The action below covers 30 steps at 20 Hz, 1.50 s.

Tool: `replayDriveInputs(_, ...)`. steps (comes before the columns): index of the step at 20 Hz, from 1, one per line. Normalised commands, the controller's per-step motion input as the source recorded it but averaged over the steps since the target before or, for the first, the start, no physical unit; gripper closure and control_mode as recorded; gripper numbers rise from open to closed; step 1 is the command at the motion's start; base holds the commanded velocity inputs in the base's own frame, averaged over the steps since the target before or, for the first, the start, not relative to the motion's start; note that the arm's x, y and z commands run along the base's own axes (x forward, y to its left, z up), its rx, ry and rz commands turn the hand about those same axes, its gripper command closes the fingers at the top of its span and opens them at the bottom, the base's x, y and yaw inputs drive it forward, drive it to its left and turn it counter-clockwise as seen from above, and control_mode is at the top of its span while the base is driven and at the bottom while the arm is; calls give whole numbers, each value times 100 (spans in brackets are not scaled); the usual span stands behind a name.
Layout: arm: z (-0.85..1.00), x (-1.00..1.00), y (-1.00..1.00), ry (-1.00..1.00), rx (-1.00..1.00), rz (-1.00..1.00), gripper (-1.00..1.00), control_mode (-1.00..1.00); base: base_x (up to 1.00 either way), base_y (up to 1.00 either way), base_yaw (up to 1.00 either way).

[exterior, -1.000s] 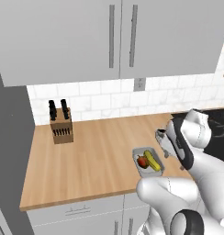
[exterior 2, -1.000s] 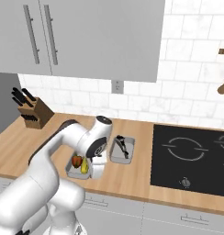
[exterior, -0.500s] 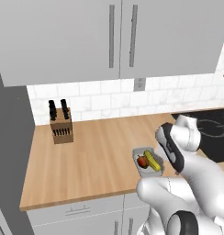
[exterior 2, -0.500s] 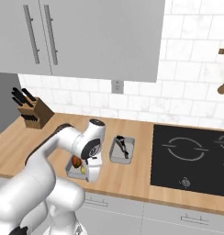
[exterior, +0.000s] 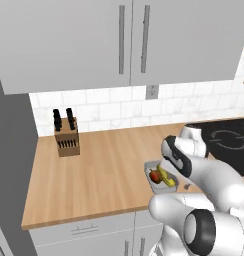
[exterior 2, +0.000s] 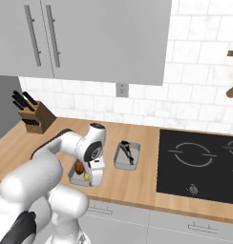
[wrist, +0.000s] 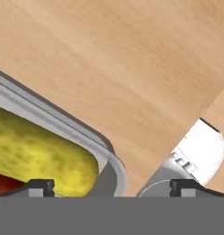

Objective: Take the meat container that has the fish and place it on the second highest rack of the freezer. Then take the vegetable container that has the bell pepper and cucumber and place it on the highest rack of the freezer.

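- no writing or brand mark can be read on anything here.
- two grey containers sit on the wooden bench point(exterior 2: 137, 186): the vegetable container point(exterior: 155, 170) and the meat container point(exterior 2: 126, 156).
- the vegetable container holds one yellow piece point(wrist: 36, 158) and one red piece point(exterior: 154, 175); which vegetables they are cannot be told.
- the meat container holds one dark fish point(exterior 2: 128, 151).
- one knife block point(exterior: 66, 139) stands well away from the end effector, toward the wall on the far side of the bench; one black cooktop point(exterior 2: 199, 164) lies beyond the meat container.
- the end effector point(wrist: 111, 187) has its two fingertips point(wrist: 38, 186) spread wide, pinching nothing.
- in the hand view one fingertip sits over the yellow piece inside the vegetable container, the other over something white and grey, so the container's rounded corner lies between them.
- in the right base view the meat container lies just beside the hand, apart from it, on the side toward the cooktop.
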Motion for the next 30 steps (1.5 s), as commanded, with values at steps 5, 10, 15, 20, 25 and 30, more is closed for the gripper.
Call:
replayDriveInputs(5, -28, 8, -16, 2, 3, 2, -100, -100, 0, 0, 0)
replayDriveInputs(10, -6, 1, -3, 0, 1, 0, -100, -100, 0, 0, 0)
replayDriveInputs(15, 0, -17, 0, -3, 0, 0, -100, -100, 0, 0, 0)
replayDriveInputs(20, 0, -38, 0, -1, 0, 0, -100, -100, 0, 0, 0)
replayDriveInputs(25, -2, -26, -2, 1, 0, 0, -100, -100, 0, 0, 0)
replayDriveInputs(30, -30, 17, -6, 11, 0, 0, -100, -100, 0, 0, 0)
